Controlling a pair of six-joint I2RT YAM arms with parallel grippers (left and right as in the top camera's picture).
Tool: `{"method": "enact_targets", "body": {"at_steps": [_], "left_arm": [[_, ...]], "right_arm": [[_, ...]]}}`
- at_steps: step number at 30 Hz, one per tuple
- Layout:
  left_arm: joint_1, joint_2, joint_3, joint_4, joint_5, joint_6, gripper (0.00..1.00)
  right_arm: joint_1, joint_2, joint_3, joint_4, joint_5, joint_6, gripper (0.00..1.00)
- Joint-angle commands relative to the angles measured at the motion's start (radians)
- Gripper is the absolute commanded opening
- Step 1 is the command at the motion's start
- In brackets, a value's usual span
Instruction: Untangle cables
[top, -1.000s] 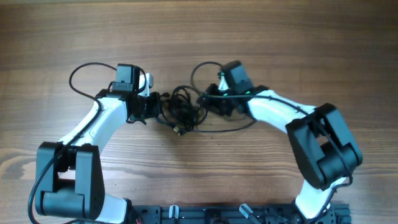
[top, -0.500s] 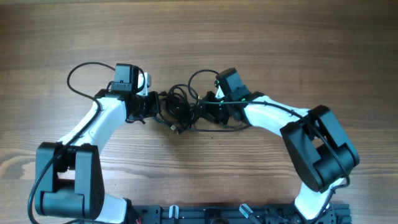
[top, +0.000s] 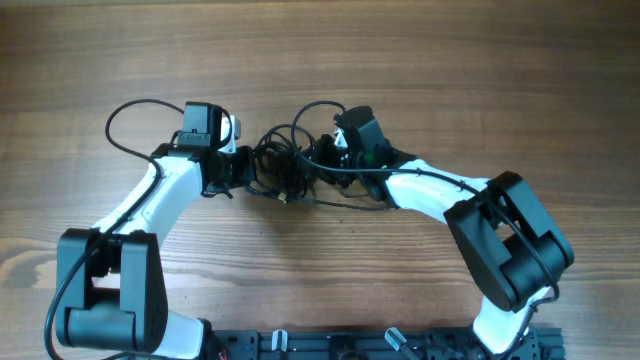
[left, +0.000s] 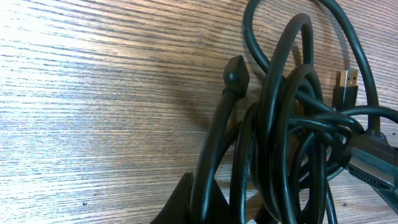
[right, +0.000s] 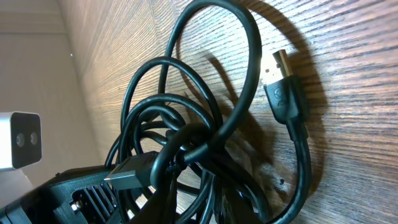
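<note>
The cables (top: 283, 166) are a tight black bundle on the wooden table between my two grippers. My left gripper (top: 250, 172) is shut on the bundle's left side; in the left wrist view strands (left: 280, 137) run between its fingertips (left: 227, 208). My right gripper (top: 318, 158) is shut on the bundle's right side, with loops (right: 186, 124) passing through its fingers (right: 205, 205). A metal USB plug (right: 281, 64) lies free on the wood and also shows in the left wrist view (left: 348, 84). A small black plug (left: 236, 71) sticks out of the bundle. One strand (top: 350, 203) trails under the right arm.
Each arm's own thicker black wire arches over the wood, on the left (top: 118, 122) and on the right (top: 312, 112). The left gripper's body (right: 74, 193) fills the lower left of the right wrist view. The arm bases (top: 300, 345) stand at the front edge.
My right gripper has moved left and slightly back towards the left gripper. The bundle has bunched up tighter and shifted left. The left arm has barely moved.
</note>
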Motion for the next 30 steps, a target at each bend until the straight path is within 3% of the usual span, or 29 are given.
{"method": "enact_targets", "body": {"at_steps": [1,3,9,18,25,30], "left_arm": [[-0.009,0.013,-0.012,-0.004,0.021,0.006,0.04],[-0.009,0.013,-0.012,-0.004,0.021,0.006,0.04],[-0.009,0.013,-0.012,-0.004,0.021,0.006,0.04],[-0.009,0.013,-0.012,-0.001,0.021,0.006,0.04],[-0.009,0.013,-0.012,-0.001,0.021,0.006,0.04],[-0.009,0.013,-0.012,-0.001,0.021,0.006,0.04]], "right_arm": [[0.007,-0.001,0.012,0.020,0.001,-0.050,0.21],[0.009,-0.001,0.012,0.104,-0.004,-0.142,0.22],[0.010,-0.001,0.012,0.219,-0.023,-0.140,0.26],[0.012,-0.001,0.012,0.196,-0.011,-0.195,0.25],[0.013,-0.001,0.011,0.142,-0.011,-0.426,0.25],[0.013,0.034,0.011,0.148,0.006,-0.422,0.26]]}}
